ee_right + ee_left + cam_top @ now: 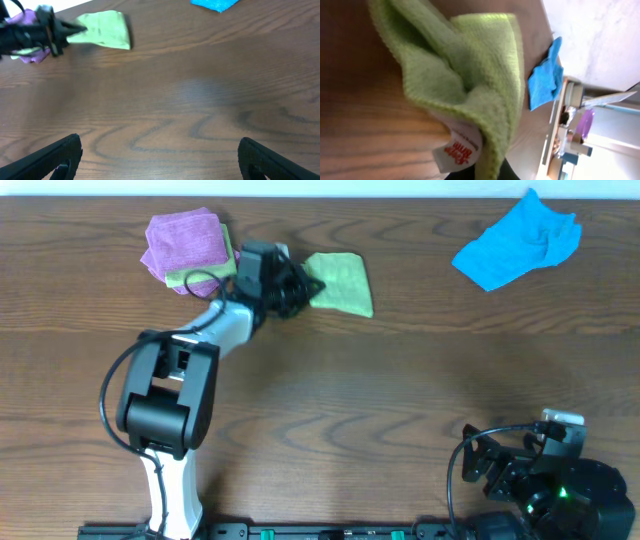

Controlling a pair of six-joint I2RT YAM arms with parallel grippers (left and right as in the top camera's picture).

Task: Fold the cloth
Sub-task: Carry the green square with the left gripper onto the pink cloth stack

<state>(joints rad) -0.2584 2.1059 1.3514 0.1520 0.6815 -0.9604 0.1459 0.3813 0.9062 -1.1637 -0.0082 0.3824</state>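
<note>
Overhead first: the left gripper is out at the far side of the tabletop, jaws closed on the left edge of the lime cloth. That grip reads as the start of a lift, an edge pinched so the whole cloth can be carried to the stack. The cloth lies between the purple cloth stack, just beside the gripper on the left, and the blue cloth, well apart on the right. It narrows toward the gripper and fans out rightward. Its long axis runs roughly left to right, dipping a little toward the near side at the right end.

Left wrist view, close in: the terry is bunched into ridges rising out of the pinch, with a white label in red lettering at the held edge. The fingers are all but hidden under the fabric. The free end points away toward the blue cloth.

Right wrist view: the right gripper is spread wide and holds nothing, high over bare wood and well apart from the cloth. It looks parked, probably to leave the left arm room.
</note>
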